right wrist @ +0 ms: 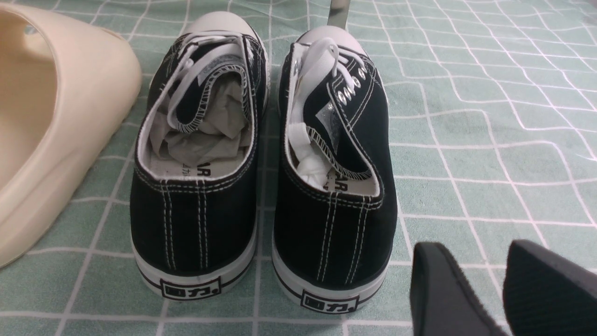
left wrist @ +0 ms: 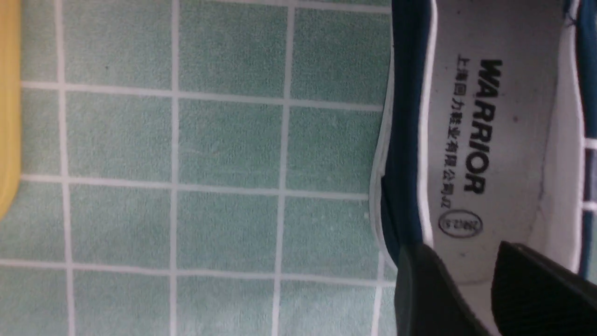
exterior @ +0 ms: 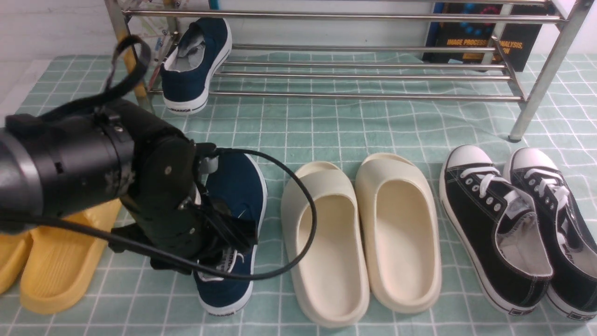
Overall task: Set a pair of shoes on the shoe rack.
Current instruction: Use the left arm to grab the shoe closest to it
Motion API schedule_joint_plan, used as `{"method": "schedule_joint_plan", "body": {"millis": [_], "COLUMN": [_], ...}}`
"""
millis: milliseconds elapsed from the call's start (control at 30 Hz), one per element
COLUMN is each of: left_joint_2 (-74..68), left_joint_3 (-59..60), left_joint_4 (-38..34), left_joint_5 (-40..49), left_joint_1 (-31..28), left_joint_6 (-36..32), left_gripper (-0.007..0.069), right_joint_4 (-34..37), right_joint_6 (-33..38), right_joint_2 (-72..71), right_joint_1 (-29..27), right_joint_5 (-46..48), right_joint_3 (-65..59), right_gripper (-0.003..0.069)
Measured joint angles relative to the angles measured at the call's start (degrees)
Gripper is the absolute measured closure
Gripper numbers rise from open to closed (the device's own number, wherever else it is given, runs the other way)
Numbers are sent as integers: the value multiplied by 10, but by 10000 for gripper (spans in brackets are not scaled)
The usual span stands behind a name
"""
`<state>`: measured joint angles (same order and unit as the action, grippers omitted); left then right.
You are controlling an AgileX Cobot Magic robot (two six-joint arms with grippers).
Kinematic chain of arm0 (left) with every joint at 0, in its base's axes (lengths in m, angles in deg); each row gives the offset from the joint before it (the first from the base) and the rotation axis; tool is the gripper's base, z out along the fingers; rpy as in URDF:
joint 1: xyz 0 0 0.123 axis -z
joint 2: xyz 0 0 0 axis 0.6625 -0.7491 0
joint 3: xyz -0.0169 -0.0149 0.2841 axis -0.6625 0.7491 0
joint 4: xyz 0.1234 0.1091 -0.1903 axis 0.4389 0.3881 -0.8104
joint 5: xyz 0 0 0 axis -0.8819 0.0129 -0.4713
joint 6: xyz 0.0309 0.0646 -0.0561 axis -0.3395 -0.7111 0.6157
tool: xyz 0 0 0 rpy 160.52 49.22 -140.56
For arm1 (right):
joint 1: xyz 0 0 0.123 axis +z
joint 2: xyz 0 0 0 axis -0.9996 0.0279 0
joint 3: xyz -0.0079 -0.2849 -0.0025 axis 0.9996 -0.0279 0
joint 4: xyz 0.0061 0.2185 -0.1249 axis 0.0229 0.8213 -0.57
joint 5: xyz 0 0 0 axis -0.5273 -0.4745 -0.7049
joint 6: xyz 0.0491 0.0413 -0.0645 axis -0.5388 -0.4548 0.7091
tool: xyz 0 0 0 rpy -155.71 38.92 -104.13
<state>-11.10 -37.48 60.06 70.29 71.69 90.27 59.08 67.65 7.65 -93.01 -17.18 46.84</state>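
Left arm's wrist housing (exterior: pixel 93 172) hogs the near side of the front view at about 8 o'clock. It's bent down so the left gripper (left wrist: pixel 461 249) points into the navy slip-on (exterior: pixel 238 196) lying on the checked cloth (exterior: pixel 326 126) around 7 o'clock. On the wrist cam the jaws stand part-way apart, one finger over the shoe's side wall and the other over the white WARRIOR insole. Only insole shows in the gap, so I'd say nothing is clamped yet. The other navy slip-on (exterior: pixel 196 65) is already up at 11 o'clock, at the left end of the chrome shoe rack (exterior: pixel 364 97), heel toward me.

How I'd play it: get the side wall properly between the jaws and pinch near the heel, where the canvas is probably stiffer. Then lift straight up before swinging toward 12 o'clock, and park it just right of its partner. Watch the loose cable (exterior: pixel 313 214) drooping over the cream slides (exterior: pixel 364 233) at 6 o'clock.

Right gripper (right wrist: pixel 480 249) hangs idle behind the black lace-ups (right wrist: pixel 196 219) at 4 o'clock, jaws apart, holding nothing.
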Motion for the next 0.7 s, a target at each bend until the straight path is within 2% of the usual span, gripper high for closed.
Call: {"method": "schedule_joint_plan", "body": {"millis": [400,467,633,700], "left_joint_2": [-67,-67,-67,-67], "left_joint_3": [0,-1,-20,-34], "left_joint_4": [53,59,66,67], "left_joint_5": [-25,-26,-9,2], "left_joint_1": [4,4,4,4], "left_joint_6": [40,40,40,34], "left_gripper": [398,431,609,627], "right_joint_4": [0,0,0,0], "right_joint_6": [0,0,0,0], "right_joint_2": [0,0,0,0], "right_joint_1": [0,0,0,0], "right_joint_5": [0,0,0,0], "right_joint_3": [0,0,0,0], "right_gripper": [412,412,412,412]}}
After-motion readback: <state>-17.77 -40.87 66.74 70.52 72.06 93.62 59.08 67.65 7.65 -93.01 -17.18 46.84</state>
